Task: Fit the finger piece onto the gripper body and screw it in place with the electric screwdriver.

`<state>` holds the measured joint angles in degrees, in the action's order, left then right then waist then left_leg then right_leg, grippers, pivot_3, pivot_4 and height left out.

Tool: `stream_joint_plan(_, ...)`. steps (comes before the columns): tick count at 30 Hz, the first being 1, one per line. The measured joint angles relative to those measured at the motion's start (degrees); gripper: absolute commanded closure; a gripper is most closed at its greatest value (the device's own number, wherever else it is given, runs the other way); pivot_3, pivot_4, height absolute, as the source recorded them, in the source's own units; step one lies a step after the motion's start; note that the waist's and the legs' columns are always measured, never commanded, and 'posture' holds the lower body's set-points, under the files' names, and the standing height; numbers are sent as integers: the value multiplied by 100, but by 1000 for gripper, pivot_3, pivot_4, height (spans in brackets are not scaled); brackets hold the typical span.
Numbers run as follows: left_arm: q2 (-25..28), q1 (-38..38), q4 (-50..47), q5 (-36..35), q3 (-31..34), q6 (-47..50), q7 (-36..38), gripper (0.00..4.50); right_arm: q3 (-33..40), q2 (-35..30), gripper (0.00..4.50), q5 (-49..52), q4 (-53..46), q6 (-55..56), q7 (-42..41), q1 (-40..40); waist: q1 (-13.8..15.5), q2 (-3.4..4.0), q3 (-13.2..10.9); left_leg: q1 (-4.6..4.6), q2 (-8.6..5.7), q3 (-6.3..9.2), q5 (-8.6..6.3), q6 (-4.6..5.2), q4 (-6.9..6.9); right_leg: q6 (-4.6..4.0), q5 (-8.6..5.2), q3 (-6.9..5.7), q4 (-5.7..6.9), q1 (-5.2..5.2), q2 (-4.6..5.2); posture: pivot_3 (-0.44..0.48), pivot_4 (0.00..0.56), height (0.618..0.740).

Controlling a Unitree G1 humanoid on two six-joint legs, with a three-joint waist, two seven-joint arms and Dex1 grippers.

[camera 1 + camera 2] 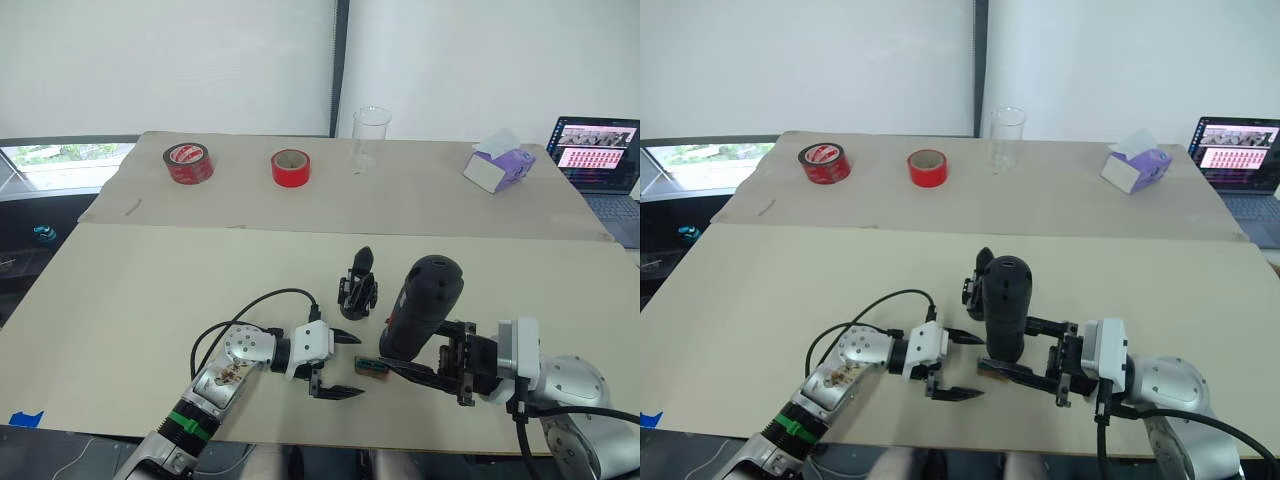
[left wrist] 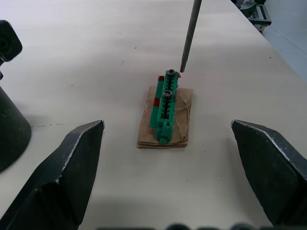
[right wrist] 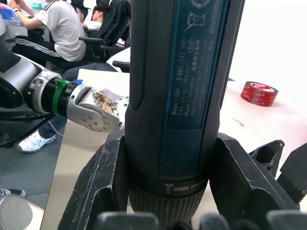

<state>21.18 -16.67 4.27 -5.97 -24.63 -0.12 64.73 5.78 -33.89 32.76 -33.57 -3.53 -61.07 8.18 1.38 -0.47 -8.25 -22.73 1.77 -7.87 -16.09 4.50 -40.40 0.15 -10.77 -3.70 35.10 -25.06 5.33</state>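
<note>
Our right gripper [image 1: 432,362] is clamped around the electric screwdriver [image 1: 420,305], which stands nearly upright with its metal bit [image 2: 189,33] down at the end of a small green block [image 2: 165,106] on cardboard. Our left gripper [image 1: 338,365] sits just beside the block, fingers spread wide and empty. Behind them, the gripper body [image 1: 358,285] rests on the table [image 1: 150,290].

The left arm reached in low over the table, wrist level, and the left gripper [image 1: 340,365] pointed toward the robot's right with its two black fingers [image 2: 72,167] spread wide and empty. The right arm came in from the opposite side; the right gripper [image 1: 415,362] was clamped around the electric screwdriver [image 1: 420,305], held nearly upright.
</note>
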Motion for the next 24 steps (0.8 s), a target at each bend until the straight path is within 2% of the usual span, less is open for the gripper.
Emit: stream_joint_plan(24,-2,3,0,0,-10,-2,-11,0,31,-1,2567,76,43,-1,35,-80,4,0,0,0,0,1,0,1,0,0,0,0,0,0,1,0,150,740)
